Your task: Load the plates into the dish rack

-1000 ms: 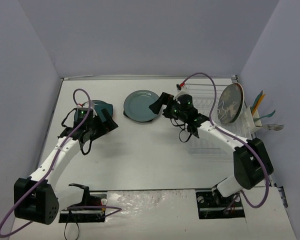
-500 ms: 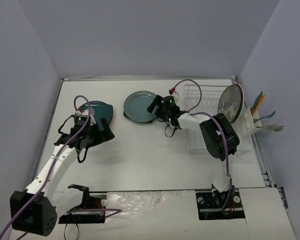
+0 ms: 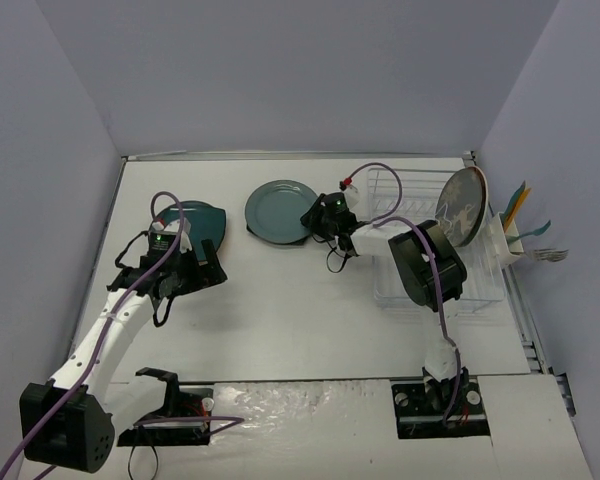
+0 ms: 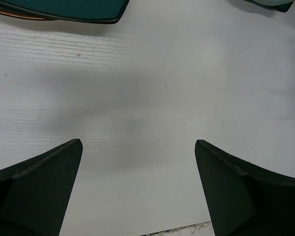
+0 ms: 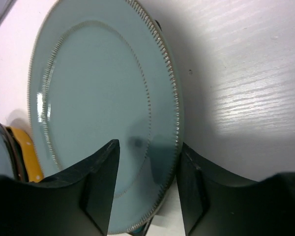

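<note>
White rack (image 3: 485, 285) seemingly holds one plate (image 3: 462, 207).

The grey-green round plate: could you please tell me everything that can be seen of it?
The grey-green round plate looks like glazed ceramic, with a beaded rim and a beaded inner ring. It lies face up at the far middle of the table, left of the dish rack. The right gripper straddles its rim on the rack side, one finger over the face, one outside; it is not yet clamped.
</note>
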`<state>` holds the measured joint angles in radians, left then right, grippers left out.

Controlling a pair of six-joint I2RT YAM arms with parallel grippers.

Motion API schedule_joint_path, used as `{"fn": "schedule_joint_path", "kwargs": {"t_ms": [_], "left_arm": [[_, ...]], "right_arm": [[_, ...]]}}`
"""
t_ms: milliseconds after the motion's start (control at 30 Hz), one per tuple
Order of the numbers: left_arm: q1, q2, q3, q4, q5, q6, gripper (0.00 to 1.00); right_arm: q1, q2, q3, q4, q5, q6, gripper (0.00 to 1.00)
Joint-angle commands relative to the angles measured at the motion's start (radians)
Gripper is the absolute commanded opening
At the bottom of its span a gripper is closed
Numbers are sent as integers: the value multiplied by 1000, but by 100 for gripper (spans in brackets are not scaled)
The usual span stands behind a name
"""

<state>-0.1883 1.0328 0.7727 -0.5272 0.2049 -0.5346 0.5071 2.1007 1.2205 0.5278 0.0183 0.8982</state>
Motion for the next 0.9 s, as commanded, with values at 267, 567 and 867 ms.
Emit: {"fn": "schedule_joint_path", "kwargs": {"t_ms": [267, 567, 867], "left_arm": [[6, -27, 48, -3, 2, 25, 97], [7, -61, 36, -33, -9, 32, 97], [9, -82, 40, -47, -12, 25, 97]], "right_arm": [[25, -69, -100, 112, -59, 37, 3], [68, -178, -226, 104, -99, 53, 1], [100, -266, -309, 33, -126, 42, 2]]}}
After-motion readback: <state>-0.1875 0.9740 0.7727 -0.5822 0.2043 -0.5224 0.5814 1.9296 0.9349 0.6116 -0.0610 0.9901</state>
